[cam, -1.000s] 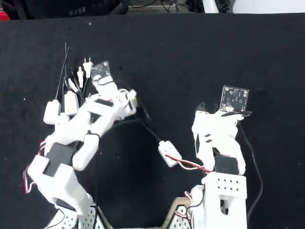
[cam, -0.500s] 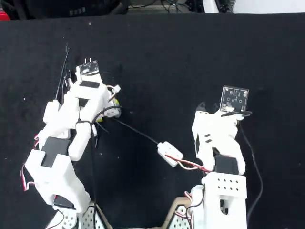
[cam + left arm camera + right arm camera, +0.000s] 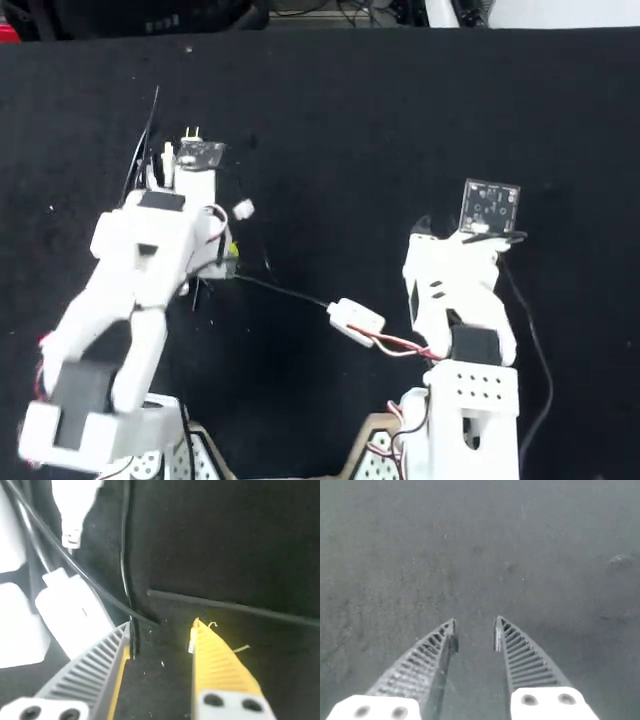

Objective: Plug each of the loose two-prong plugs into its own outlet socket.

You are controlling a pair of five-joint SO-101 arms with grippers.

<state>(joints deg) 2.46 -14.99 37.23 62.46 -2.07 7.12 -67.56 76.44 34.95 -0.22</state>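
Two-prong plugs [image 3: 189, 134] lie at the back left among black cables, partly hidden by my left arm. In the left wrist view a white plug [image 3: 75, 507] and a white socket block [image 3: 75, 615] lie beside the grey finger. My left gripper [image 3: 161, 627] is open over the black mat; a black cable [image 3: 127, 580] runs along its grey finger and nothing is held. Another white block on a black cable [image 3: 355, 321] lies mid-table. My right gripper [image 3: 474, 630] stands open over bare mat, also seen at the right [image 3: 421, 226].
Black cables [image 3: 145, 140] fan out at the back left around the plugs. A further white block [image 3: 15, 630] lies next to the socket block. The black mat [image 3: 350, 130] stretches across the back and middle. Red wires run along the right arm's base.
My left arm has swung left and toward the front, rising slightly. The mid-table white block has hardly moved. The right arm has not moved.
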